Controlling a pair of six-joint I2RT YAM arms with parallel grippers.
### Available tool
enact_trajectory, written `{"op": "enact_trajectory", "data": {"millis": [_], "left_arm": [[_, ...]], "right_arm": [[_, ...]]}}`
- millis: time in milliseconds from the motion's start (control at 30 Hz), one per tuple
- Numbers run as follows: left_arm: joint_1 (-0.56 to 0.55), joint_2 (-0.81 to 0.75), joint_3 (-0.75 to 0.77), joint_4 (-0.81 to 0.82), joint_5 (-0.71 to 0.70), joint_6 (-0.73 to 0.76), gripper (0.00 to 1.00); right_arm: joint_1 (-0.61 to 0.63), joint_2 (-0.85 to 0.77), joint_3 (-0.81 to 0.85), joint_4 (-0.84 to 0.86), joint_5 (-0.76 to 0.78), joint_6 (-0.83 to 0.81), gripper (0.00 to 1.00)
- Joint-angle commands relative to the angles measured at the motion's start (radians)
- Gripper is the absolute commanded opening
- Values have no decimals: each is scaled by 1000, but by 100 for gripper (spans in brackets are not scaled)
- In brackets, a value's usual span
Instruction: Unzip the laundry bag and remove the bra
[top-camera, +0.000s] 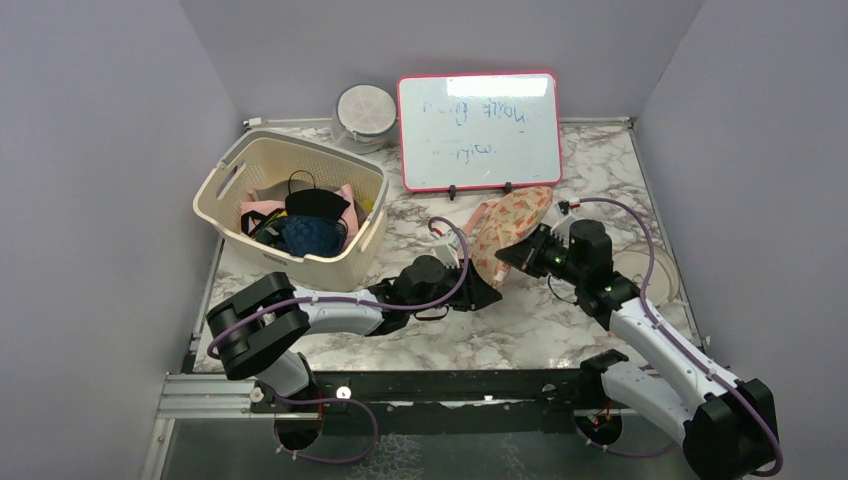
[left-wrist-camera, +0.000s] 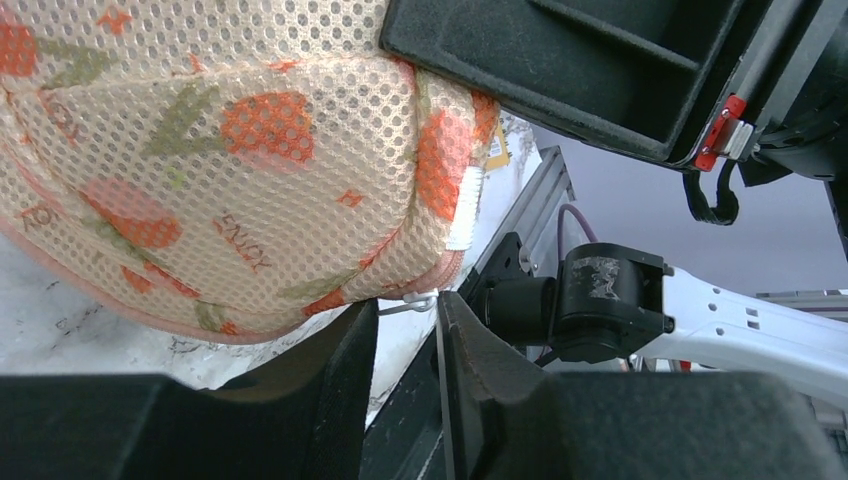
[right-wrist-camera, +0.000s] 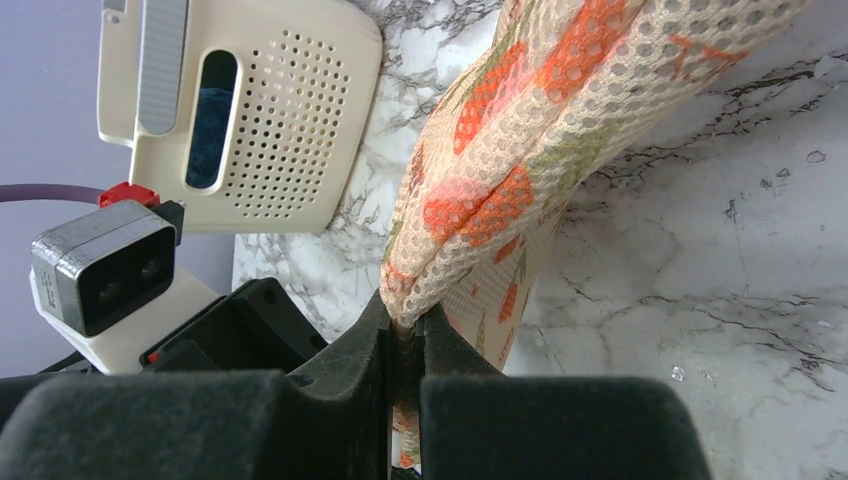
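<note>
The laundry bag, peach mesh with an orange print, hangs lifted off the marble table just in front of the whiteboard. My right gripper is shut on its lower edge; in the right wrist view the fabric is pinched between the jaws. My left gripper sits just below and left of the bag. In the left wrist view its jaws stand a little apart, with the white zip pull lying across the tips under the bag. The bag looks closed. The bra is hidden.
A cream perforated basket with black, blue and pink garments stands at the left, and also shows in the right wrist view. A whiteboard and a round white container stand at the back. A plate lies at the right edge.
</note>
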Motion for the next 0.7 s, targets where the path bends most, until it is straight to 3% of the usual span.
{"op": "enact_trajectory", "data": {"millis": [0,667], "left_arm": [[7,-20,4,67,17,23,19],[10,-35,-33,66,22,73,0]], "right_arm": [[1,8,23,54,-24,4,1],[1,20,22,58,-31,1,1]]}}
